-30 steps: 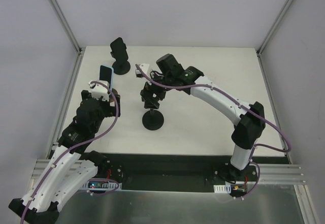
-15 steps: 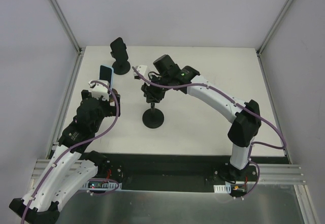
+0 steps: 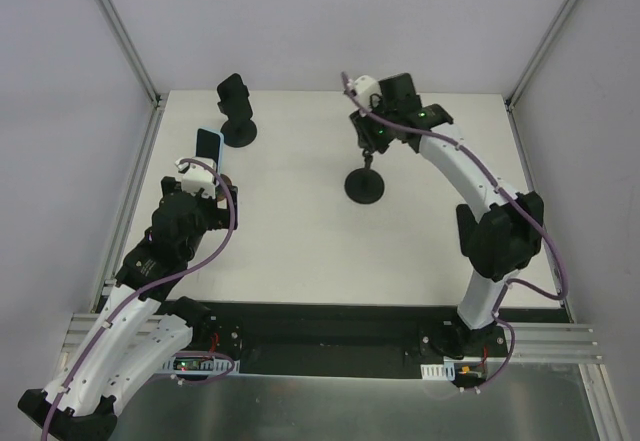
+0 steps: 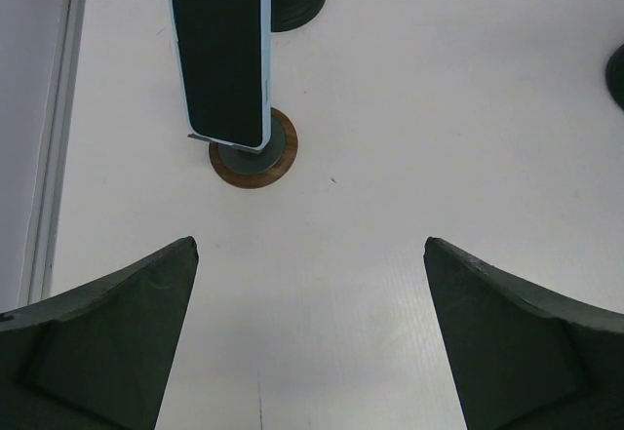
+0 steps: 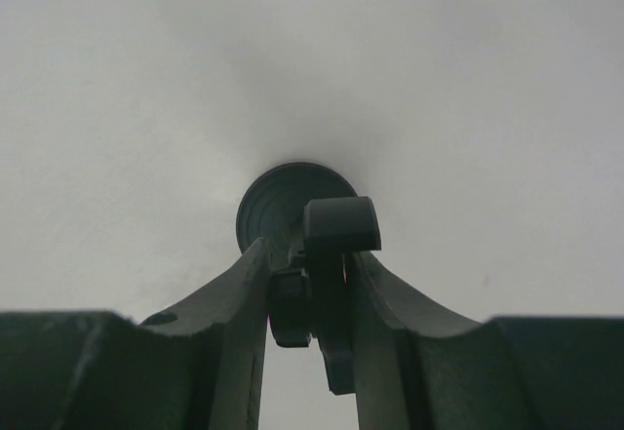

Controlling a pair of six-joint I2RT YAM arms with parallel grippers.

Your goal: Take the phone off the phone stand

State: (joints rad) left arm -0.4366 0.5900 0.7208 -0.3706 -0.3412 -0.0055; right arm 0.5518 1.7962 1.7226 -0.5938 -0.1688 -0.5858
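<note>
White walls and aluminium frame posts close in a white worktop (image 3: 300,251), with both arm bases bolted along its near edge.

The left arm rises from the 7 o'clock corner and bends forward along the left side. Its wrist points toward 12 o'clock. The left gripper (image 3: 207,179) sits just short of the phone stand, and in the left wrist view (image 4: 310,254) its two dark fingers (image 4: 107,342) are spread wide apart with only bare worktop between them. They touch nothing.

The right arm climbs from the 5 o'clock corner, elbows out toward 3 o'clock and then stretches to the far side, ending at about 1 o'clock. The right gripper (image 3: 372,141) points down. In the right wrist view (image 5: 307,264) its fingers (image 5: 234,293) are closed on the upper part of a black held stand (image 3: 364,186). That stand's round base (image 5: 288,201) lies straight below them. Whether the base rests on the worktop cannot be told.

The phone (image 3: 208,146) is at about 10 o'clock, near the left rail. It has a dark screen and a light blue case, and it is seated in the phone stand (image 4: 253,152), leaning back over the stand's round, wood-rimmed foot. It lies just beyond the left gripper, at 11 o'clock in the left wrist view (image 4: 219,50), and is not in contact with it.

A far black stand (image 3: 237,111) is just behind the phone at 11 o'clock, well apart from the held stand.
</note>
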